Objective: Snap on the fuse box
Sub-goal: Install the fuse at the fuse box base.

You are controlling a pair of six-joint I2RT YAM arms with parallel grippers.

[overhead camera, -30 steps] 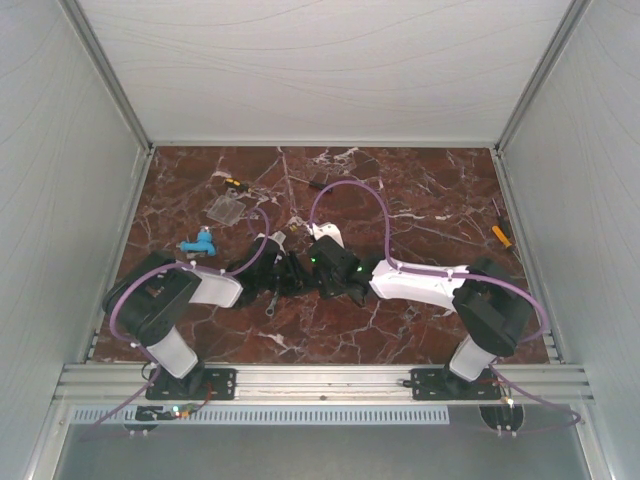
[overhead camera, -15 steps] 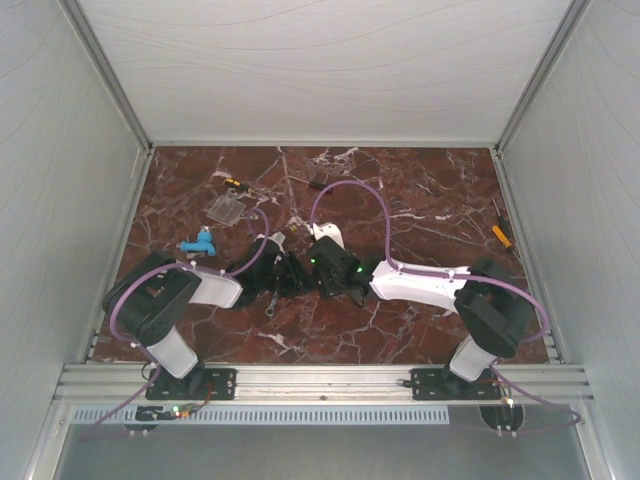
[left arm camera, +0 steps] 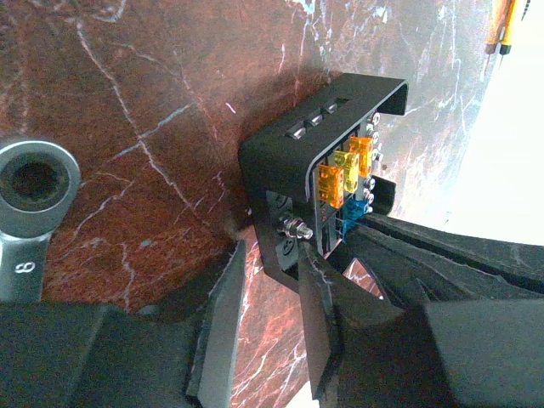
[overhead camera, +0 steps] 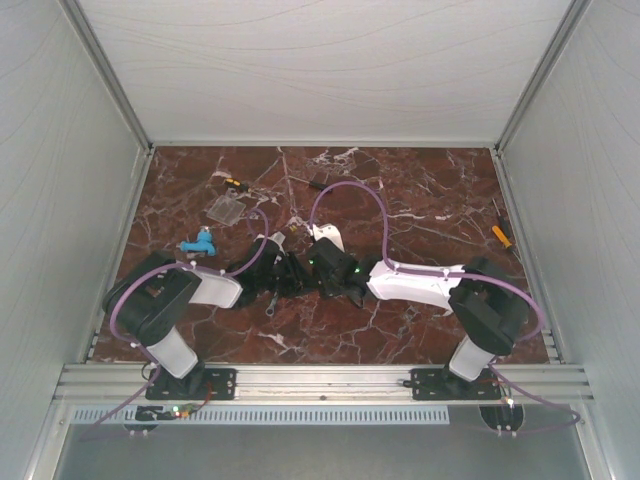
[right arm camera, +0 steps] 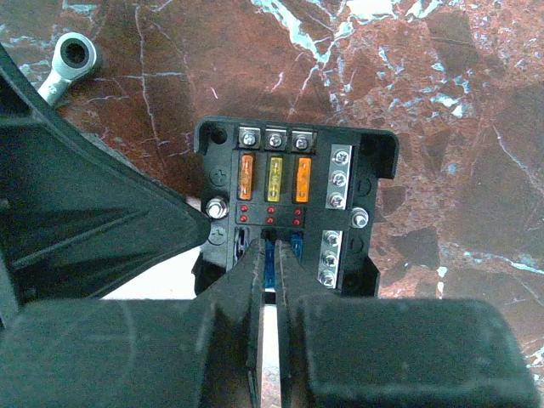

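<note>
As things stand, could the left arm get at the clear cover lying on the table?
Probably yes. The clear cover lies bare beyond the left gripper, with nothing on top of it. But that gripper's fingers straddle a wall of the fuse box, so it would need to back off first.

The left gripper [left arm camera: 272,252] and the right gripper [right arm camera: 270,243] are crowding the fuse box [right arm camera: 293,183] from both sides. A wrench [overhead camera: 271,306] is lying just beside it, on the near side. Bare table [overhead camera: 440,190] is lying open behind them. White walls [overhead camera: 60,150] are closing in three sides.
</note>
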